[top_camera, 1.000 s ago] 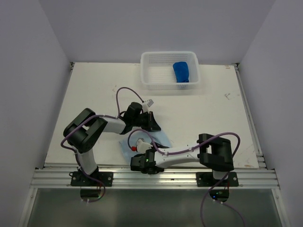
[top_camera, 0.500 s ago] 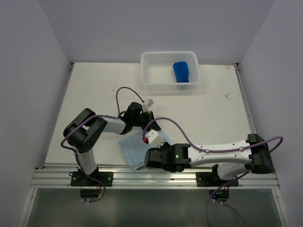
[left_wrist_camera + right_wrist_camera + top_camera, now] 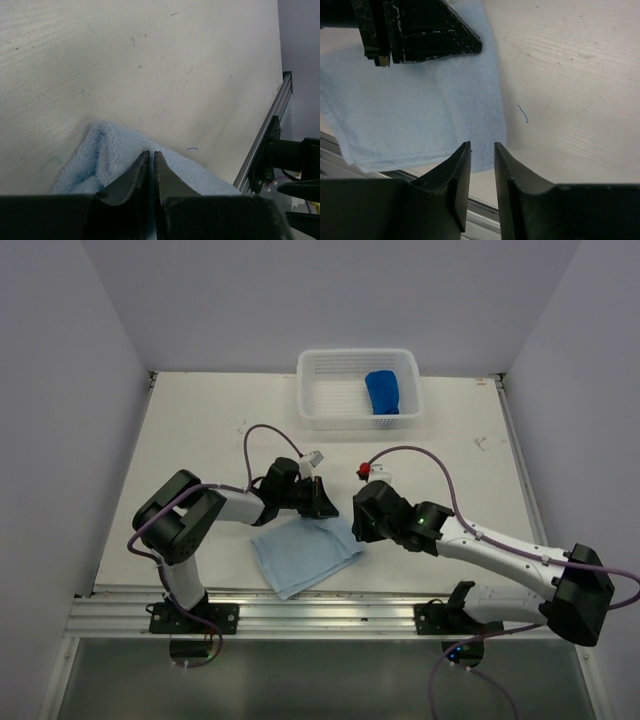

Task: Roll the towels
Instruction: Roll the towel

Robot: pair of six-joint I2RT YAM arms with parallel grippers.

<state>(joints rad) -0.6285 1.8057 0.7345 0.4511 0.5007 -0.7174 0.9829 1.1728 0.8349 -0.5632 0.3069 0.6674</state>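
Your right gripper has swung out to the pale towel's edge, jaws narrow, empty; left gripper pinches its corner on the scuffed white table.

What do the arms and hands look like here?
The left arm and right arm have white links, black joint housings and a looping purple cable each. The left hand and right hand each have two black wedge-shaped fingers. A green light glows near the right wrist.
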